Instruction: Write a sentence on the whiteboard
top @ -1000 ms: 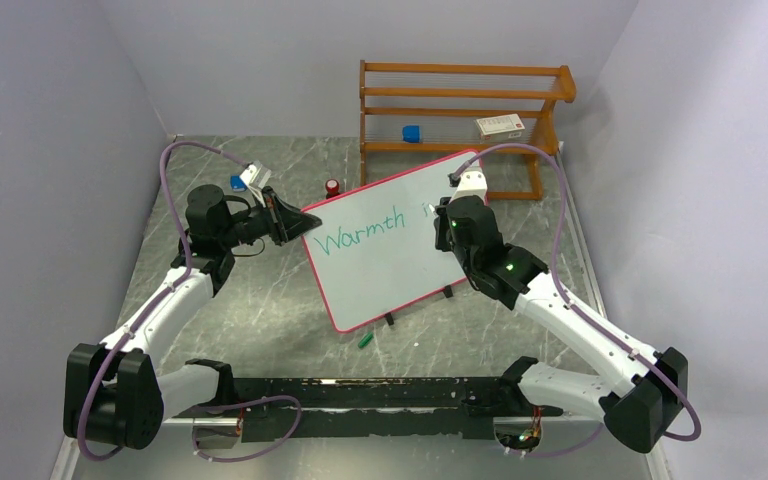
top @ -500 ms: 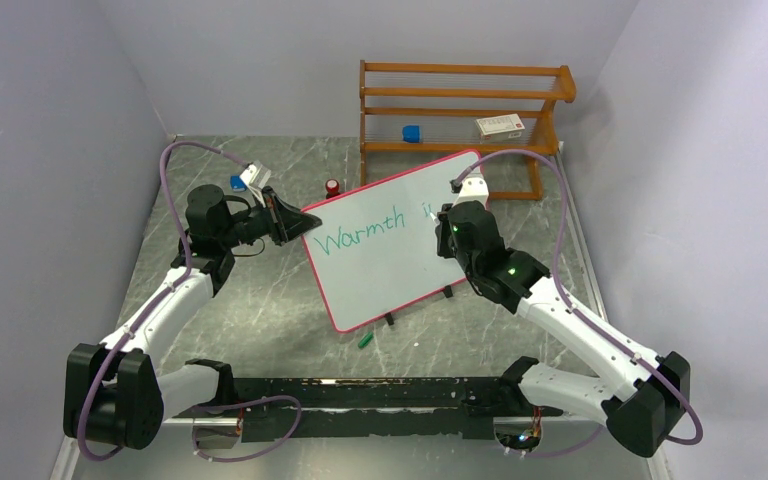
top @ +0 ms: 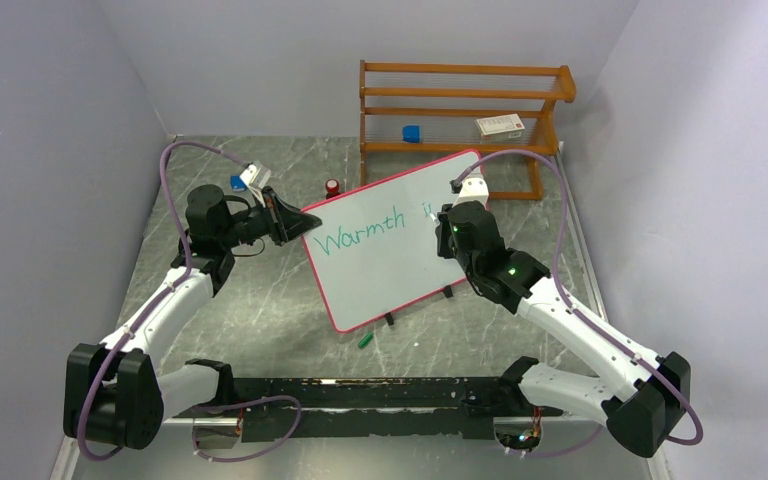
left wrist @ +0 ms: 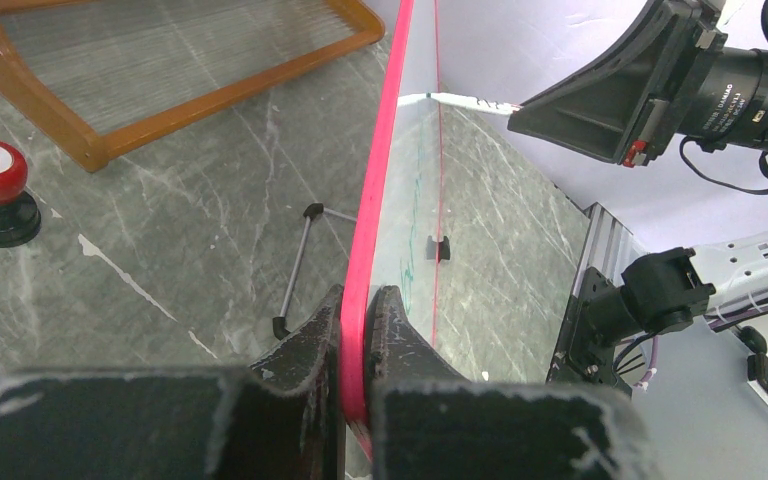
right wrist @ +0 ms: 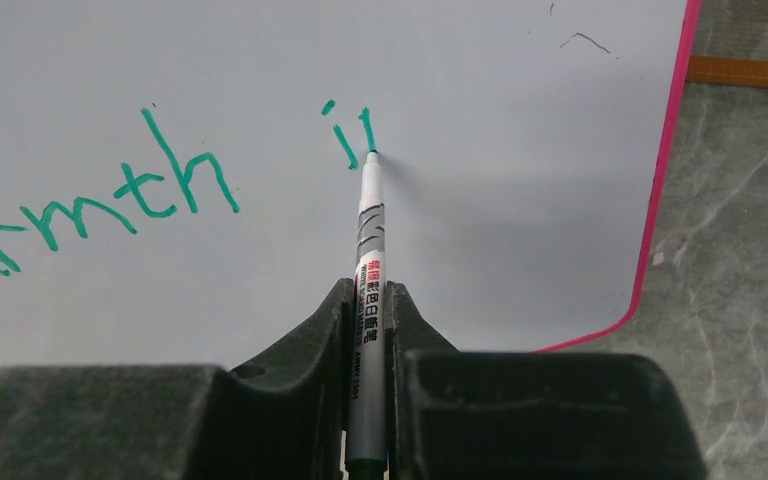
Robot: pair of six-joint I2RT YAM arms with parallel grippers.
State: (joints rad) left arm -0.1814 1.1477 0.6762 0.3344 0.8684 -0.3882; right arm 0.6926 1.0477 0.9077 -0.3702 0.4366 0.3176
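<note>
My right gripper (right wrist: 368, 296) pinches the marker (right wrist: 370, 225), its long axis pointing straight ahead, tip touching the whiteboard (top: 380, 280) propped mid-table with bare white to the tip's right, while my left gripper (left wrist: 358, 308) clamps its left edge.

Plain pale lavender walls (top: 50, 120) close it in on three sides, pretty evenly lit. Grey marble-look tabletop (top: 260, 300) with white veins. At the far right there's an orange-brown wooden rack (top: 460, 92), with a small blue block (top: 412, 133) and a white box (top: 500, 125) on its shelf.
</note>
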